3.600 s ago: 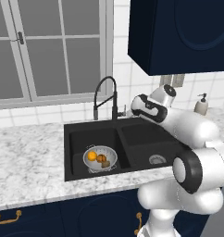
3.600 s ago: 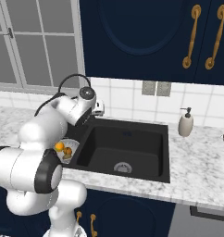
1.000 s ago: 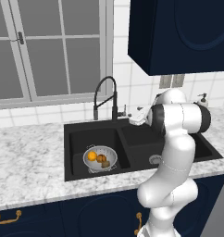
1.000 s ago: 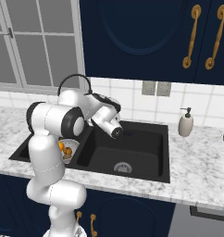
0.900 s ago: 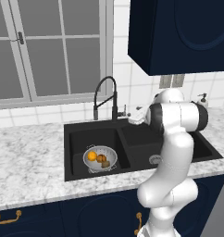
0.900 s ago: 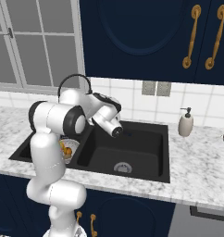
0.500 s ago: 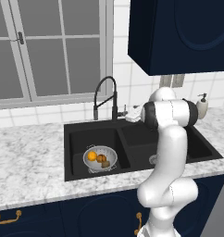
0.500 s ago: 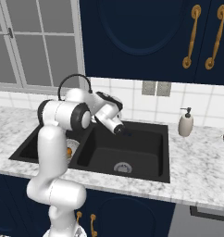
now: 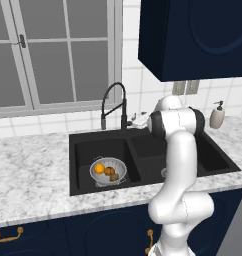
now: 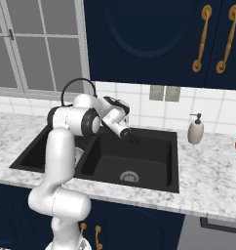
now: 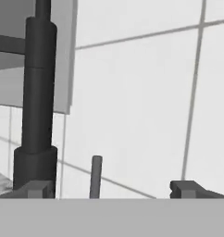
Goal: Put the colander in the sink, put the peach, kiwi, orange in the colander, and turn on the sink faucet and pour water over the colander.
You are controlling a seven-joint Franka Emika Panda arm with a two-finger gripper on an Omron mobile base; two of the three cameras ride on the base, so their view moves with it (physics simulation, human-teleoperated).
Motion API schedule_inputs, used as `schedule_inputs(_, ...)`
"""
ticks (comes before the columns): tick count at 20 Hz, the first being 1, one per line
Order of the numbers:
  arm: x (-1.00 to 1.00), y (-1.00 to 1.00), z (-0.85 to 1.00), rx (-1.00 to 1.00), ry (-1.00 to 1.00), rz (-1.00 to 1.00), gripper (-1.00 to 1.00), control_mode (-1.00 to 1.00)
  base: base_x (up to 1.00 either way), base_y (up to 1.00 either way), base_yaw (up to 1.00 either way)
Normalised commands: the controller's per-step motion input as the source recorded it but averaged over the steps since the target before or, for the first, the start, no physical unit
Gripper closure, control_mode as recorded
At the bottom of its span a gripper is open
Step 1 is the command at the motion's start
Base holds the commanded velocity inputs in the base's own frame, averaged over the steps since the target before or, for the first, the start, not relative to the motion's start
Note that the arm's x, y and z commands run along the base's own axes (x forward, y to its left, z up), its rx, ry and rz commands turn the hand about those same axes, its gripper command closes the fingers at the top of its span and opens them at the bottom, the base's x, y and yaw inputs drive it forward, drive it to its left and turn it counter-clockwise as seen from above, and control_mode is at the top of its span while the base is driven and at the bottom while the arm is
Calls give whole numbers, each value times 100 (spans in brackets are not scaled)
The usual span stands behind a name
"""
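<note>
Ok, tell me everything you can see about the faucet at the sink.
The faucet is matte black, a tall gooseneck with a high arch that curves over and down toward the left basin, where the colander sits. A straight, thick column rises from the back edge of the sink, in front of the white tiled wall and beside the window. A thin lever stands just beside the column. The gripper is close to the lever, its fingers apart. No water can be seen running.
</note>
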Motion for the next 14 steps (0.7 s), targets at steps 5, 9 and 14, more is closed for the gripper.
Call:
schedule_inputs(5,34,16,-20,0,0,-13,-100,-100,0,0,0)
schedule_inputs(9,37,1,-13,0,0,-9,-100,-100,0,0,0)
schedule_inputs(14,30,-1,-17,0,0,-3,-100,-100,0,0,0)
